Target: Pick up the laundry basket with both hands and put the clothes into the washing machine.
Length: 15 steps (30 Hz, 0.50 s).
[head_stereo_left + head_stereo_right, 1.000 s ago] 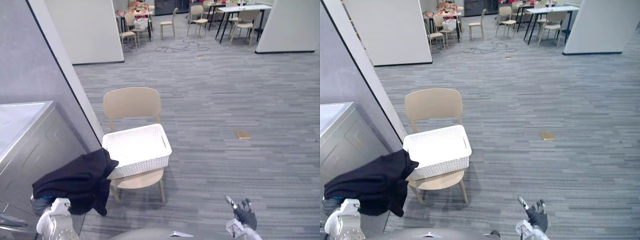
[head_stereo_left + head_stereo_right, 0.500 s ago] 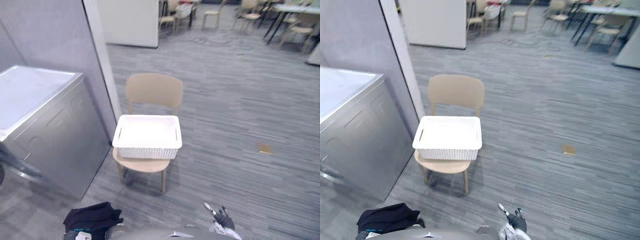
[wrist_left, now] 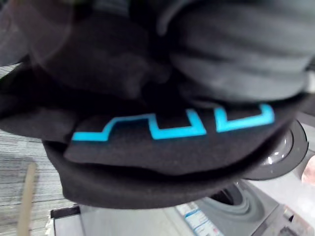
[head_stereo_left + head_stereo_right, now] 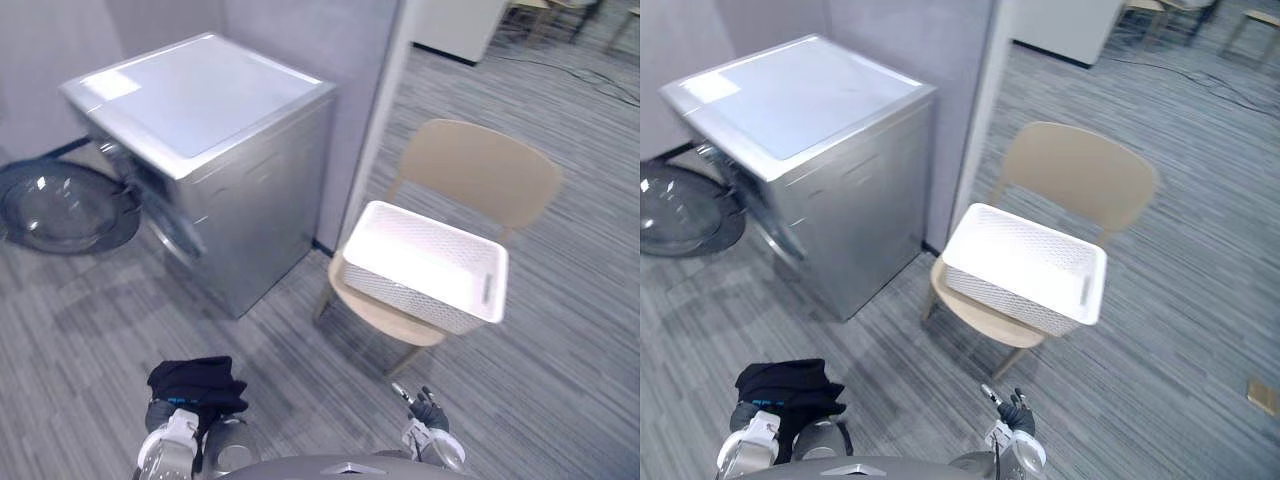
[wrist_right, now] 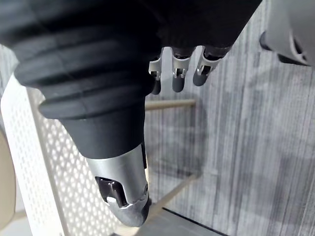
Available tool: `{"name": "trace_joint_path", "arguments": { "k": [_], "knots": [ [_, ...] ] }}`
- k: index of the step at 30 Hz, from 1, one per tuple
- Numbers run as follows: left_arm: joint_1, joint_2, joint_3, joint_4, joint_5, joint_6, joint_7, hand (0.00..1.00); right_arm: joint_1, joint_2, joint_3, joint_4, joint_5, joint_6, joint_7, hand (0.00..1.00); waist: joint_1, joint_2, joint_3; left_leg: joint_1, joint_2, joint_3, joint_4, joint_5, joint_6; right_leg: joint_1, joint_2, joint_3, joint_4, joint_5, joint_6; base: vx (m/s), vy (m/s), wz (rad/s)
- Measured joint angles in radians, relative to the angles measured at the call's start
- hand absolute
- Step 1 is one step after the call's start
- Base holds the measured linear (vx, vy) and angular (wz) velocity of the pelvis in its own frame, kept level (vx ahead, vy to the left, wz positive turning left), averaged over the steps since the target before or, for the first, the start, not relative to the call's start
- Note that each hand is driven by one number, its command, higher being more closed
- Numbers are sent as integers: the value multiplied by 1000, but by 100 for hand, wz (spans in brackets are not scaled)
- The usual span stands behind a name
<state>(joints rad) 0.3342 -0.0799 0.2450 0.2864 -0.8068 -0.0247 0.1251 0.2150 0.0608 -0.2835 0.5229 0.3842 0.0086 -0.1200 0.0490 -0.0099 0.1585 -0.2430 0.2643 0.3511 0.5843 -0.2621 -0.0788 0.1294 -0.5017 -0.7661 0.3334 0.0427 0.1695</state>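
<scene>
Black garment (image 4: 195, 383) bunched low in front of the washing machine (image 4: 230, 150), draped over the left hand (image 3: 241, 59); hand buried in cloth, can't tell its hold. Cyan blocky marking on the cloth, not legible. Washer door (image 4: 55, 205) hangs open on its left side. White laundry basket (image 4: 425, 265) right of the washer, on a tan chair (image 4: 480, 175). Right hand (image 5: 177, 73) in front of the chair, relaxed, holding nothing
</scene>
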Motion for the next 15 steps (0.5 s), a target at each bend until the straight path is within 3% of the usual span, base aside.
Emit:
{"name": "trace_joint_path", "arguments": {
  "k": [2, 3, 4, 5, 6, 7, 9, 10, 11, 12, 13, 14, 15],
  "knots": [
    [2, 3, -15, 0, 1, 0, 0, 100, -12, 1, -4, -4, 1, 0, 1, 0, 6, 0, -1, 10, -60, 15, 22, -44, 45, 7, -52, 16, -33, 159, -30, 136, 482, 13],
    [1, 3, -19, -1, 1, 0, 0, 100, -17, 1, -3, -4, 1, 0, 1, 0, 6, -3, -3, 17, -76, 21, 20, -46, 63, 1, -67, 18, -29, 200, -74, 164, 440, 0],
    [6, -4, -22, -5, 15, 0, 0, 100, -29, 0, 5, -3, 0, 5, 1, 0, 9, 17, 2, 33, -99, 39, 2, -51, 85, -46, -93, 56, 3, 266, -186, 147, 376, -9],
    [3, -3, -19, -18, 27, 0, 2, 100, -45, -2, 15, -3, 0, 18, 2, 0, 5, 24, 6, 49, -117, 37, -33, -44, 106, -97, -82, 147, 95, 207, -233, 158, 400, 0],
    [0, -2, -19, -32, 31, 0, 3, 100, -48, -1, 21, -4, 0, 19, 2, 0, 2, 28, 9, 60, -132, 29, -61, -34, 120, -122, -59, 193, 151, 141, -211, 138, 302, 36],
    [-10, -1, -28, -48, 46, -4, 0, 100, -42, 1, 27, -6, 0, 20, 2, 0, -3, 31, 12, 92, -166, 5, -135, -3, 133, -161, 15, 293, 258, 2, -183, 132, 258, 61],
    [-41, 3, -69, -34, 68, -4, -5, 100, -10, 0, 27, -41, 8, 19, 3, 0, -22, 25, 9, 161, -236, -57, -290, 62, 141, -221, 199, 440, 405, -203, -142, 114, 205, 100],
    [-48, 3, -86, -30, 72, -4, -7, 100, 0, -1, 26, -54, 14, 14, 4, 0, -31, 19, 6, 174, -259, -76, -322, 71, 137, -241, 242, 458, 427, -240, -135, 123, 123, 116],
    [-58, 4, -126, -11, 88, -4, -9, 100, 20, -2, 22, -75, 46, 4, 3, 0, -41, -8, 1, 201, -301, -104, -367, 80, 131, -279, 310, 484, 430, -300, -143, 183, 52, 105],
    [-84, 4, -179, 55, 105, 3, -10, 100, 29, -2, -6, -74, 73, -7, 3, 0, -47, -17, 0, 230, -327, -136, -391, 83, 131, -317, 398, 529, 374, -351, -150, 158, 29, 89],
    [-87, 4, -188, 66, 106, 5, -10, 100, 32, -2, -9, -74, 83, -8, 3, 0, -51, -15, -1, 233, -328, -143, -392, 82, 131, -325, 416, 540, 358, -356, -152, 181, 9, 88],
    [-103, 4, -232, 109, 116, 10, -11, 100, 47, -2, -20, -73, 109, -15, 2, 0, -68, -2, -3, 242, -328, -191, -397, 74, 139, -357, 479, 586, 282, -362, -151, 136, 1, 72],
    [-114, 4, -253, 124, 118, 12, -14, 100, 59, -2, -23, -73, 122, -16, 2, 0, -77, 1, -2, 249, -327, -215, -402, 71, 142, -374, 500, 610, 251, -359, -153, 246, -15, 109]
  ]
}}
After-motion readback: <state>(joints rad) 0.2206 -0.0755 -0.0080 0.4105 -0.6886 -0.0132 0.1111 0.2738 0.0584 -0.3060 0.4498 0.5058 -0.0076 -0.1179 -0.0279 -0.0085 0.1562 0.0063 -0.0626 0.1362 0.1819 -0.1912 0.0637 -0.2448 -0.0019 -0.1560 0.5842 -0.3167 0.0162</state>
